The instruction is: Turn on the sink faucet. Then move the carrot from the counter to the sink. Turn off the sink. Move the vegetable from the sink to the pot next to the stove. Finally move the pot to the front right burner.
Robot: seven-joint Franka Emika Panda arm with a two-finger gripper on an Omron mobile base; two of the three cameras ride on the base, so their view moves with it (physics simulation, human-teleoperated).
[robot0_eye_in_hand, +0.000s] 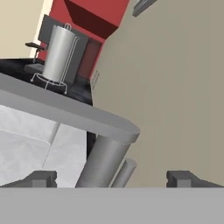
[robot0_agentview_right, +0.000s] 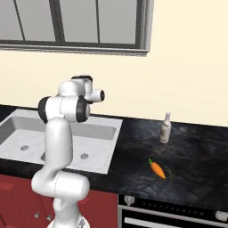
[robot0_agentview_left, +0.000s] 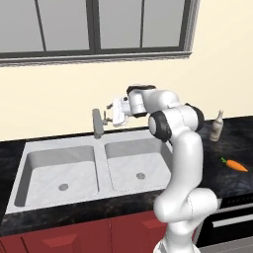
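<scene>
The sink faucet (robot0_agentview_left: 98, 123) stands behind the divide of the light grey double sink (robot0_agentview_left: 29, 148). My gripper (robot0_agentview_left: 107, 115) hovers just right of its top, open and holding nothing. In the hand view the faucet's spout (robot0_eye_in_hand: 65, 111), post (robot0_eye_in_hand: 103, 162) and thin lever (robot0_eye_in_hand: 124, 173) lie between my spread fingertips (robot0_eye_in_hand: 41, 179). The carrot (robot0_agentview_left: 235, 166) (robot0_agentview_right: 156, 169) lies on the black counter (robot0_agentview_right: 200, 156) right of the sink (robot0_agentview_right: 100, 133). No water shows. The pot and the front right burner are out of view.
A pale slim bottle (robot0_agentview_left: 216, 127) (robot0_agentview_right: 165, 128) stands near the wall behind the carrot. The stove's front with round knobs (robot0_agentview_right: 129, 200) shows at the lower right. A paper towel holder (robot0_eye_in_hand: 59, 54) stands on the counter beyond the sink. Red cabinet fronts (robot0_agentview_left: 74, 237) run below.
</scene>
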